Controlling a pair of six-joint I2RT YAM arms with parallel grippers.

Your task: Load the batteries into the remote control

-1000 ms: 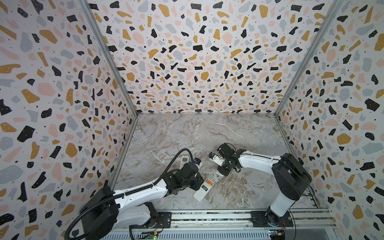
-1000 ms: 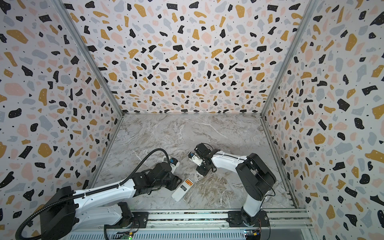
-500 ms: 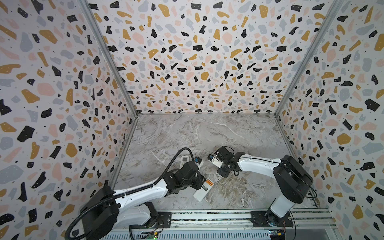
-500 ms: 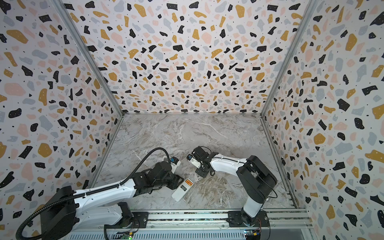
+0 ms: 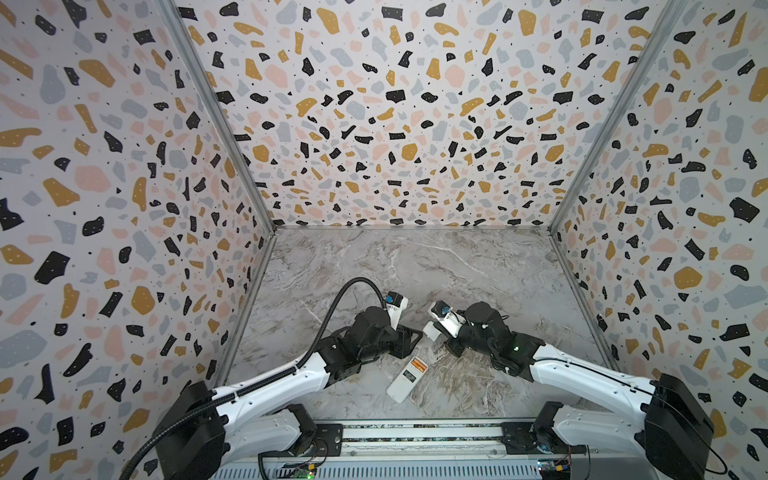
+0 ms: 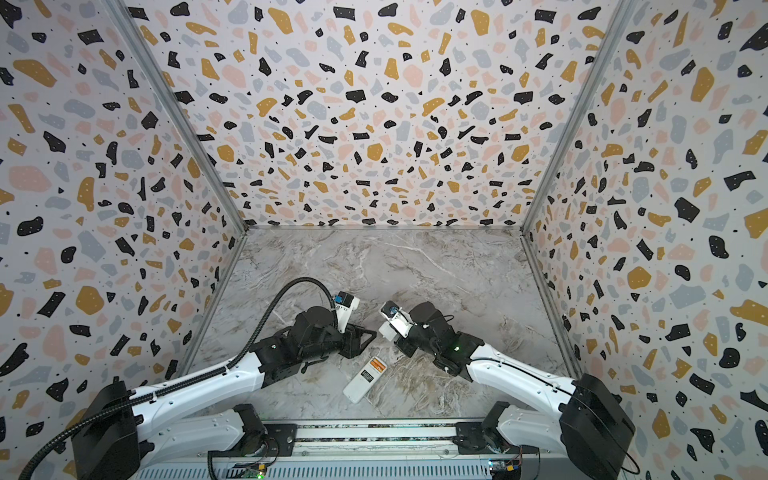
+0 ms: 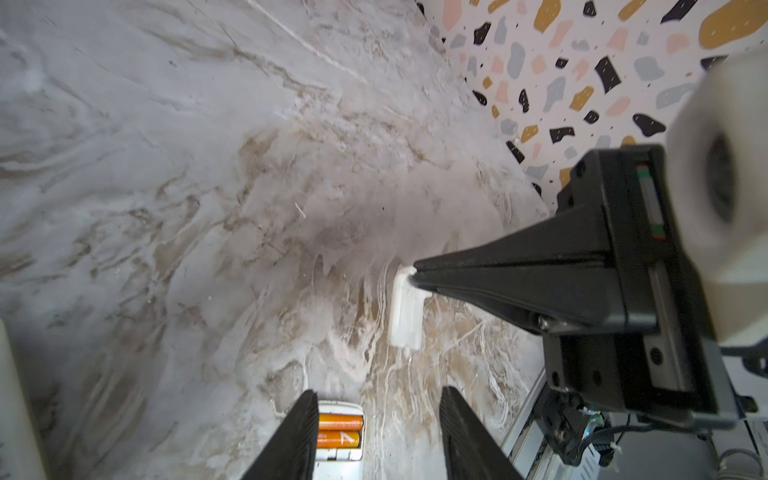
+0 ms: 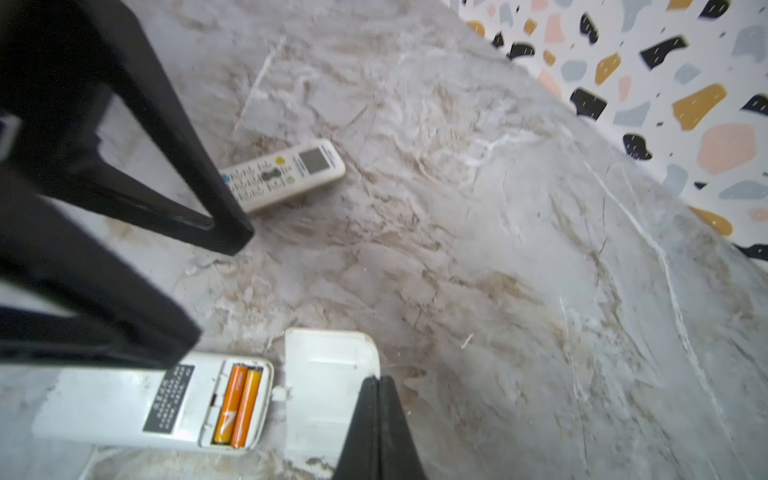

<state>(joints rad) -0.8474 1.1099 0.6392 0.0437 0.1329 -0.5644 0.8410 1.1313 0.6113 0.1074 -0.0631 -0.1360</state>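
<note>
**The right gripper (image 8: 376,382) closes at the cover (image 8: 328,374)**

Since a second ago the right arm has risen higher and its fingers have pressed together at the loose cover. The left gripper (image 7: 378,395) stands spread and empty. Two orange batteries (image 8: 239,409) sit in the face-down remote (image 8: 104,405). They are probably light, rigid and slick, so grip mid-barrel.

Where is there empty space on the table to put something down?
The back of the table, from the back wall halfway forward, is bare, and so is the strip along the right wall. The front middle is crowded: open remote, its loose cover, left fingers and right fingers all meet there.
</note>
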